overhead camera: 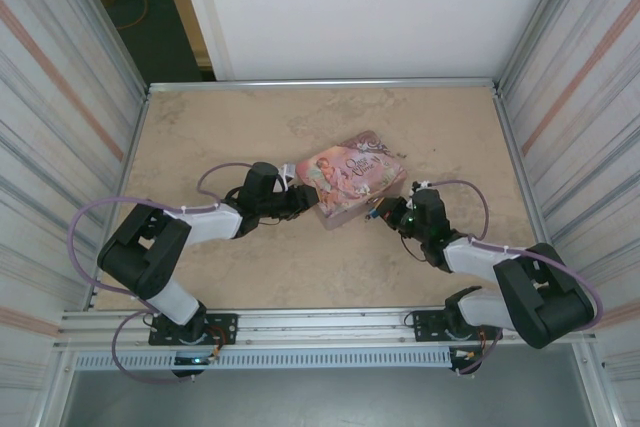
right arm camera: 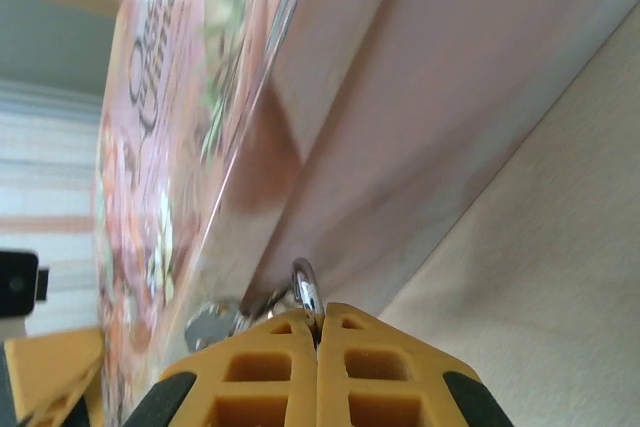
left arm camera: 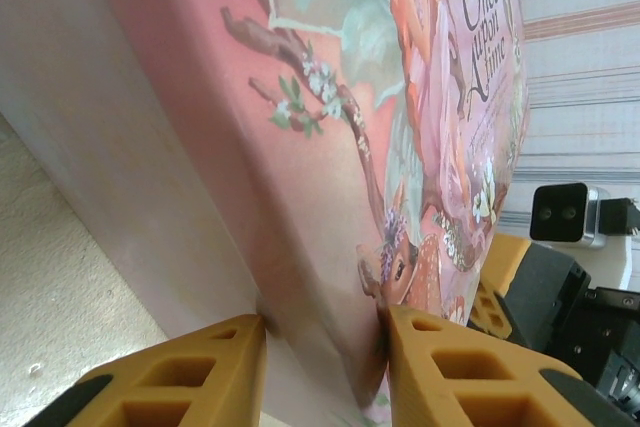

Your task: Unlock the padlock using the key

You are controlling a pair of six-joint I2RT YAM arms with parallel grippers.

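Observation:
The pink illustrated tin [overhead camera: 350, 175] lies mid-table. My left gripper [overhead camera: 303, 197] is shut on its near-left corner, one orange pad on the side wall and one on the lid [left arm camera: 325, 332]. My right gripper [overhead camera: 385, 215] is at the tin's near-right side with its fingers pressed together [right arm camera: 318, 312]. A chrome loop, the padlock's shackle [right arm camera: 305, 287], sticks out from between the tips against the tin's wall [right arm camera: 400, 117]. The padlock's body is not between the pads. A small grey metal piece [right arm camera: 210, 325] sits just left of the loop. That piece is the key.
Bare beige tabletop [overhead camera: 300, 267] surrounds the tin, bounded by aluminium rails and ribbed side walls [overhead camera: 60, 147]. Both arms reach in from the near edge toward the tin. The right arm's wrist camera [left arm camera: 560, 212] shows beyond the tin's far corner.

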